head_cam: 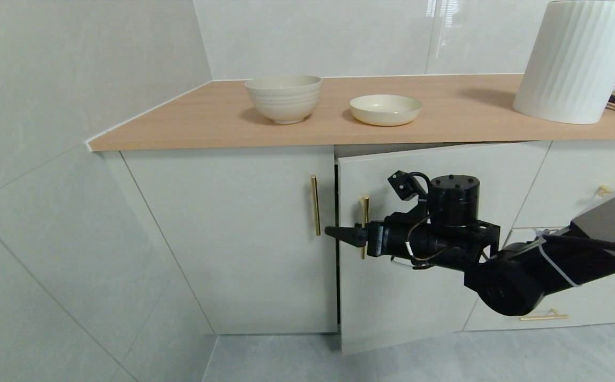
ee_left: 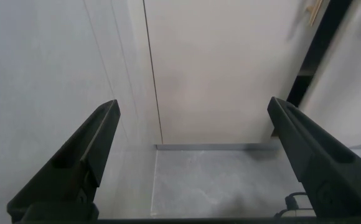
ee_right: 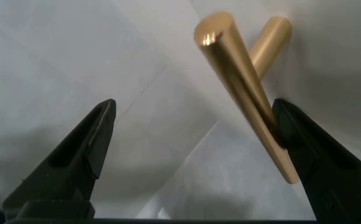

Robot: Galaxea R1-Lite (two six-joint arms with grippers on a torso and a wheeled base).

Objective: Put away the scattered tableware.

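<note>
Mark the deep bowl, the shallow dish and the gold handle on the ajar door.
deep bowl point(head_cam: 284, 98), head view, middle of the outer wall.
shallow dish point(head_cam: 386, 109), head view, inner floor.
gold handle point(head_cam: 365, 208), head view, upper stretch of the bar.

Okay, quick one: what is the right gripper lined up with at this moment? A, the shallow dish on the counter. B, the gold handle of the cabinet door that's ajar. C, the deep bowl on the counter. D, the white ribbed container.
B: in the right wrist view the gold handle stands between the open fingers of the right gripper, and the head view places that gripper at the ajar door.
</note>
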